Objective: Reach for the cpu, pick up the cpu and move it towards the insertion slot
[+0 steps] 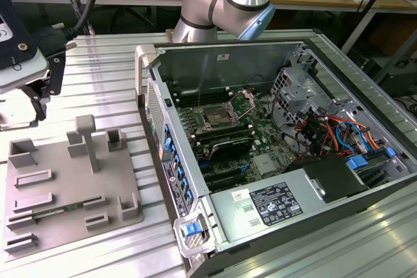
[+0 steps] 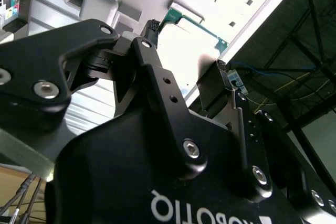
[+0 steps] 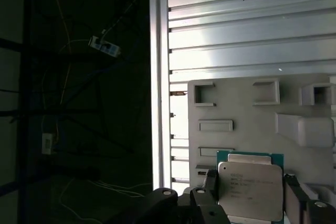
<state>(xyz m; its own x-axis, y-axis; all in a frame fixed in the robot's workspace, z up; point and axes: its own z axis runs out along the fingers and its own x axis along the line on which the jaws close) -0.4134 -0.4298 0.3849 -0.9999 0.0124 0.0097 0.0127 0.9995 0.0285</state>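
A ribbed aluminium table [image 1: 104, 96] is carrying the whole work area, its grooved slats running across the surface in parallel; the same slats are showing in the first wrist view [image 3: 236, 24]. A grey fixture plate [image 1: 65, 180] is lying flat on the table at the exterior view's left, presenting raised blocks and shallow rectangular pockets. In the first wrist view this plate [image 3: 252, 114] is sitting near the table's edge. An open computer case [image 1: 221, 63] is resting on the table at the exterior view's right, with a strip of bare slats separating it from the plate.
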